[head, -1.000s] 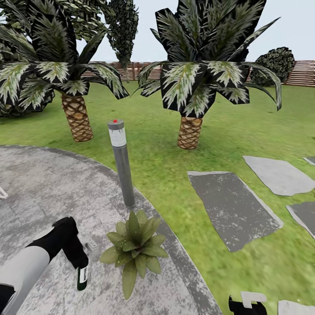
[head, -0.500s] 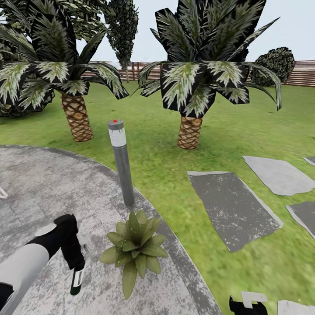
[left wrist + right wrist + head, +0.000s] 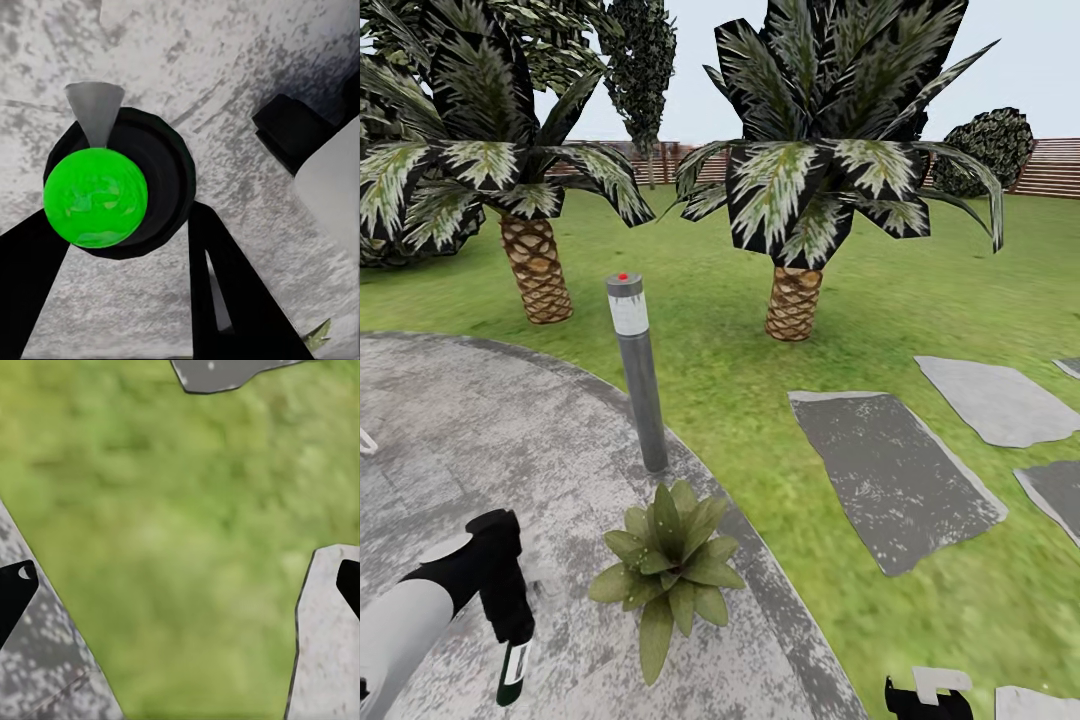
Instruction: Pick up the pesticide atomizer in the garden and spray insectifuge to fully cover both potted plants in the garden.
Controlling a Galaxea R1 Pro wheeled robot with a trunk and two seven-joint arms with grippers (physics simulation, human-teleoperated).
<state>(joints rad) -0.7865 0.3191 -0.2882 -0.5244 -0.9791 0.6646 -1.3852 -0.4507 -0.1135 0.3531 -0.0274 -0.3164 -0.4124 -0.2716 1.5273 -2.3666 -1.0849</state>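
Head view: left gripper [image 3: 510,640] pinching pesticide atomizer [image 3: 512,672], carrying it lower and further left than second ago, away from potted plant [image 3: 668,562] at patio [image 3: 480,430] edge. Bottle hanging upright over paving, near plant, apart. Bollard lamp [image 3: 637,370] standing behind plant. Right gripper [image 3: 180,585] hovering over lawn [image 3: 180,510], fingers [image 3: 13,592] spread wide.

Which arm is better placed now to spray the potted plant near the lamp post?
The left. Its gripper already holds the pesticide atomizer beside the potted plant on the patio. The right gripper hangs open over the grass, holding nothing.
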